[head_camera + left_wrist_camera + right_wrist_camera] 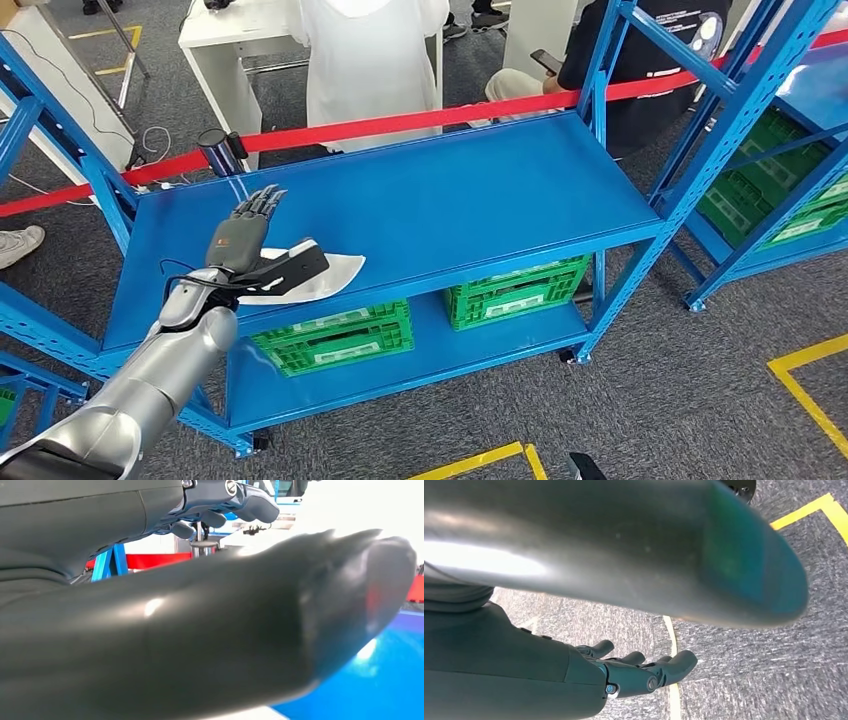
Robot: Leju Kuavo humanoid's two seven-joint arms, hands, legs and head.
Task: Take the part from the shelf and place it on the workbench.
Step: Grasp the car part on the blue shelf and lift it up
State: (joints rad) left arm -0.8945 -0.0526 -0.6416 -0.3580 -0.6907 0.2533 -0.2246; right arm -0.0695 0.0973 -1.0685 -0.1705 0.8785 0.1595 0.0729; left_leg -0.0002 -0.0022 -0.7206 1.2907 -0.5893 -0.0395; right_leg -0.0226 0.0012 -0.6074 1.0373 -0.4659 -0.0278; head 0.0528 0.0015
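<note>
The white part [318,278] lies flat on the top board of the blue shelf [480,200], near the front edge. The left hand [245,232] is right at it. The black wrist camera mount sticks out across the top of the part, and the fingers [262,203] point up and away, spread apart. It looks like the hand rests on the part but does not grip it. I think it holds nothing yet.

Here is what could go wrong. The part is thin and flat, so the fingers may not get under it. If the hand pushes down and slides, the part may scoot along the smooth blue board. It sits close to the front edge, so a pull could tip it off and drop it to the floor. If the thumb alone presses it, the part may slip out when the arm lifts.

The left arm [150,380] comes up from below and reaches forward over the shelf edge, with the wrist bent up. In the left wrist view the thumb [225,625] is very close to the camera and blurry.

The right hand [639,672] hangs down over the grey floor [744,670]. Its fingers are a little bent, apart, and hold nothing.
</note>
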